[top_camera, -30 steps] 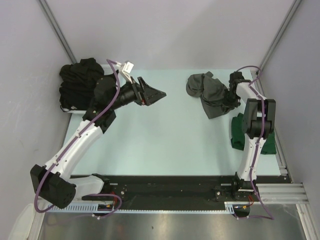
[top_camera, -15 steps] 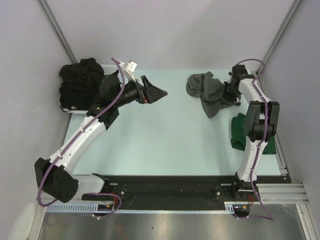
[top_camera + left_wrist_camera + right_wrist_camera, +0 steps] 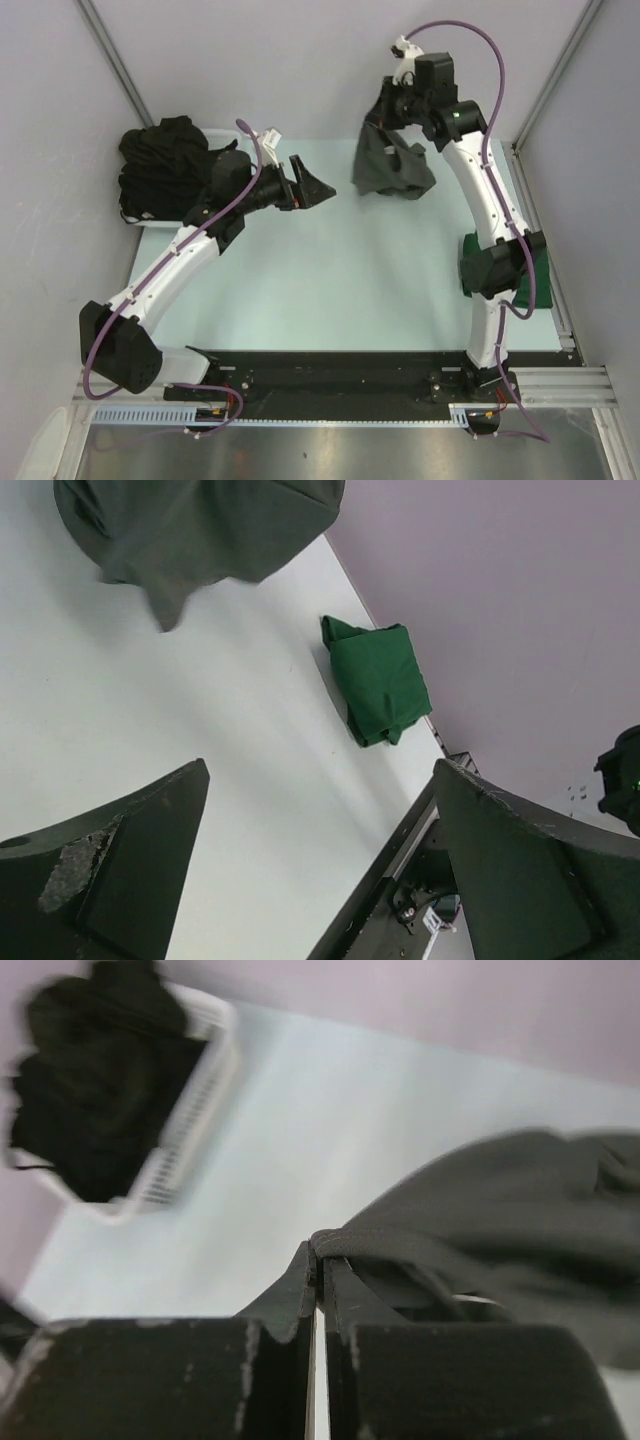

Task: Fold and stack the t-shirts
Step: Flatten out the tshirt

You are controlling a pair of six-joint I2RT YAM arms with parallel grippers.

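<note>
My right gripper (image 3: 386, 112) is shut on a hem of the charcoal grey t-shirt (image 3: 392, 166) and is raised over the back of the table, so the shirt hangs bunched below it. The right wrist view shows the fingertips (image 3: 320, 1252) pinching the folded edge of the grey shirt (image 3: 500, 1210). My left gripper (image 3: 316, 188) hovers open and empty to the left of the shirt, pointing toward it. In the left wrist view the left gripper (image 3: 320, 770) frames bare table, with the grey shirt (image 3: 200, 530) above. A folded dark green t-shirt (image 3: 380, 680) lies at the table's right edge (image 3: 540, 288).
A white basket (image 3: 190, 1110) heaped with black t-shirts (image 3: 160, 165) stands at the back left corner. The pale table (image 3: 320, 270) is bounded by grey walls on three sides. The black base rail (image 3: 330, 375) runs along the near edge.
My right gripper closed on the grey shirt and lifted it off the table, up and toward the back left. The left arm lowered slightly.
</note>
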